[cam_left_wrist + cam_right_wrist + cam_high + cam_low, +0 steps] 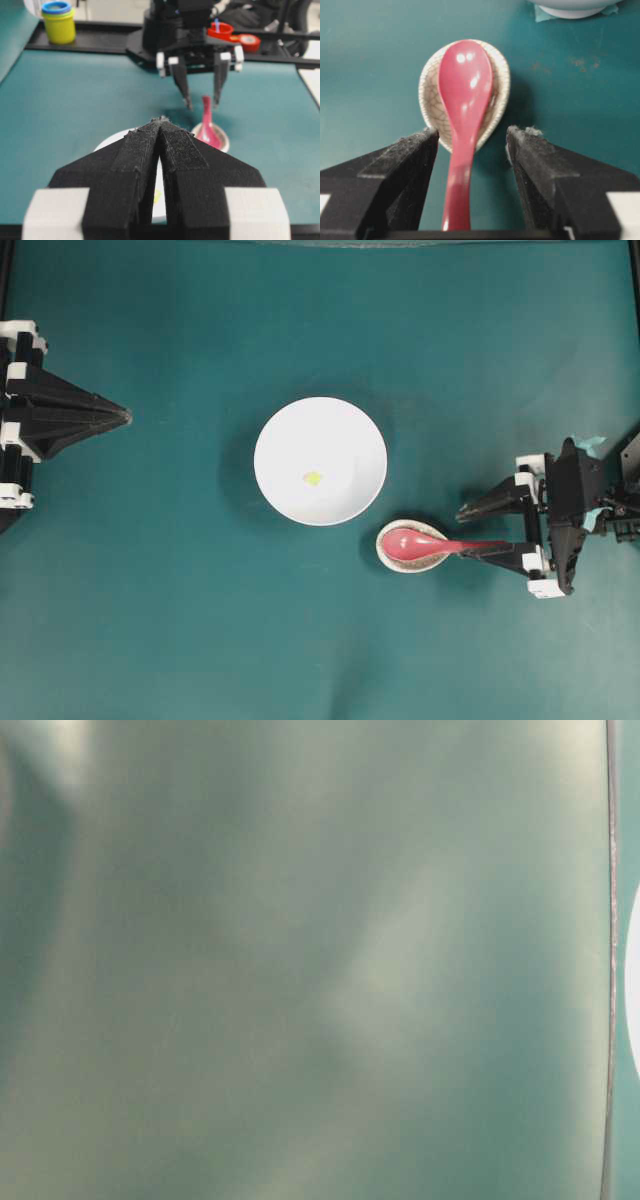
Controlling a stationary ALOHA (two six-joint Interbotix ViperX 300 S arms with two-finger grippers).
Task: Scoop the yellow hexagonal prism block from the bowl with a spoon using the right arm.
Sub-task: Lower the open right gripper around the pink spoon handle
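Note:
The white bowl [352, 430] sits mid-table with the tiny yellow block [313, 478] inside it. The pink-red spoon [412, 541] rests with its scoop in a small speckled dish [384, 549], its handle pointing right. My right gripper [465, 532] is open and straddles the handle. In the right wrist view the spoon [465, 90] lies between the fingers [415, 150], nearer the left one and not clamped; the gripper [472, 137] is open. My left gripper [126, 417] is shut and empty at the far left. In the left wrist view it [161, 122] hides most of the bowl [112, 142].
The speckled dish [427, 90] stands just below and right of the bowl, whose rim [575, 7] shows at the top of the right wrist view. A yellow jar with a blue lid [58, 22] and a red roll [220, 31] stand beyond the table edge. The table-level view is a blur.

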